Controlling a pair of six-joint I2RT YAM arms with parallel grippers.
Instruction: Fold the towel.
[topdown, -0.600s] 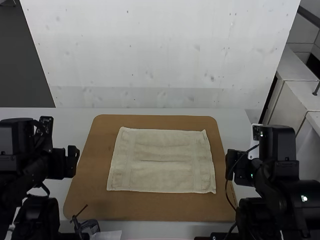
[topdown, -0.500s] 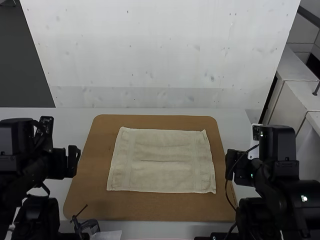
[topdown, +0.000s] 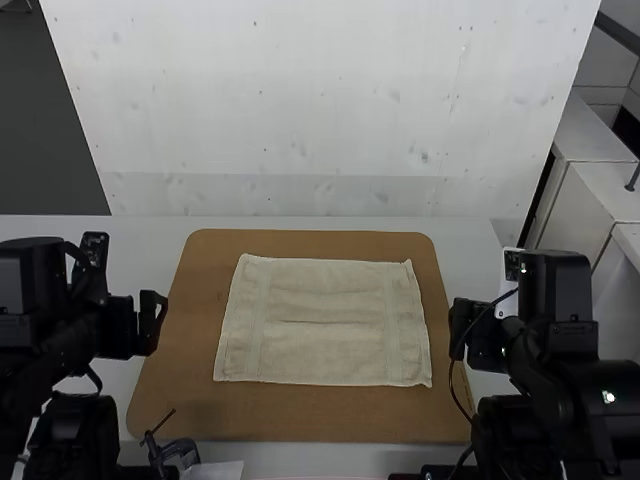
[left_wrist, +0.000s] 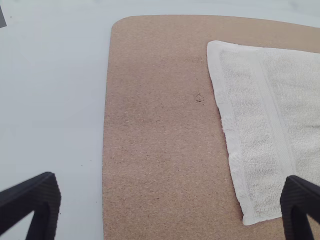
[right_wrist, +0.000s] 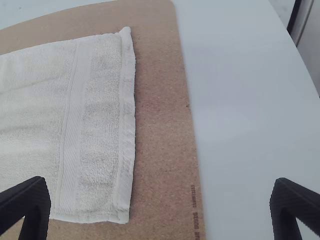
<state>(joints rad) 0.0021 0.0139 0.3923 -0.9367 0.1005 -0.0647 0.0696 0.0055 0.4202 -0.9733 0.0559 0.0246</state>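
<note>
A cream towel (topdown: 322, 345) lies spread on the brown board, with faint creases across its middle. My left gripper (topdown: 150, 320) hangs at the board's left edge, apart from the towel. At the board's right edge is my right gripper (topdown: 462, 328), also clear of the cloth. In the left wrist view, my left gripper (left_wrist: 170, 205) stands open, with one side of the towel (left_wrist: 250, 125) beyond the gap. The right wrist view has my right gripper (right_wrist: 160, 206) open too, holding nothing, and the towel's (right_wrist: 95, 125) other side edge.
The brown board (topdown: 180, 410) with rounded corners rests on a pale table (topdown: 465, 240). A small dark clamp-like object (topdown: 178, 452) sits at the near edge, left of the middle. White cabinets stand beyond the table's right side.
My left gripper has shifted slightly to the right, toward the board. The right one has barely moved, slightly leftward. The towel lies as before.
</note>
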